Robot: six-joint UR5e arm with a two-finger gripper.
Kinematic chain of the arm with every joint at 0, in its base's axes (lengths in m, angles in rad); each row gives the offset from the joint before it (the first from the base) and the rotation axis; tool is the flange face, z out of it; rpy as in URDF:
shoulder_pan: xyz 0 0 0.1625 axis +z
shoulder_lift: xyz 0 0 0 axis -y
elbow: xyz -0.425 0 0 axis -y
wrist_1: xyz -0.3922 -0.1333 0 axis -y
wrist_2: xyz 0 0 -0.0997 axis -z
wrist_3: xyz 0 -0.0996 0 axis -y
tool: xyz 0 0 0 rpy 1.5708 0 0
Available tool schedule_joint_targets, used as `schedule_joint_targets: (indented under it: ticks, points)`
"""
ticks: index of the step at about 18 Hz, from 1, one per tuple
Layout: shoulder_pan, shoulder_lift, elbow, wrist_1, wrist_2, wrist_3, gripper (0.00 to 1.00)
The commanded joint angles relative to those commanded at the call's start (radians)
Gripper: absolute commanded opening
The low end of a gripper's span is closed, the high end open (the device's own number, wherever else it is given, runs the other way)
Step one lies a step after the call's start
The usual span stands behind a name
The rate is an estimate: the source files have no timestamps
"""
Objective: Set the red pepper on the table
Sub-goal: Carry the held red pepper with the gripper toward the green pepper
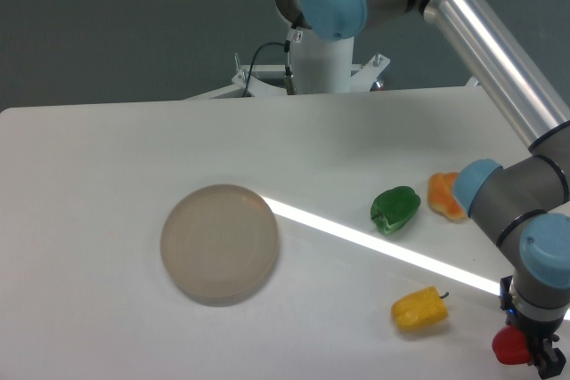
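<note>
The red pepper (508, 346) is small and glossy, at the bottom right corner of the view, low over the white table (107, 157). My gripper (537, 355) points down right at it. Its dark fingers (549, 361) press against the pepper's right side and seem closed on it. I cannot tell whether the pepper touches the tabletop.
A round translucent grey-beige disc (219, 243) lies left of centre. A yellow pepper (419, 309) lies just left of the gripper. A green pepper (394, 209) and an orange pepper (444, 196) lie further back, by the arm's elbow (512, 198).
</note>
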Motion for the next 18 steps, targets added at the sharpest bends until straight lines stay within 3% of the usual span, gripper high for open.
schedule_joint_targets:
  ticks: [5,18]
  points:
    - [-0.040,0.127,-0.150,-0.015,-0.006,-0.005,0.63]
    - [-0.106,0.517,-0.678,-0.005,-0.015,-0.055,0.63]
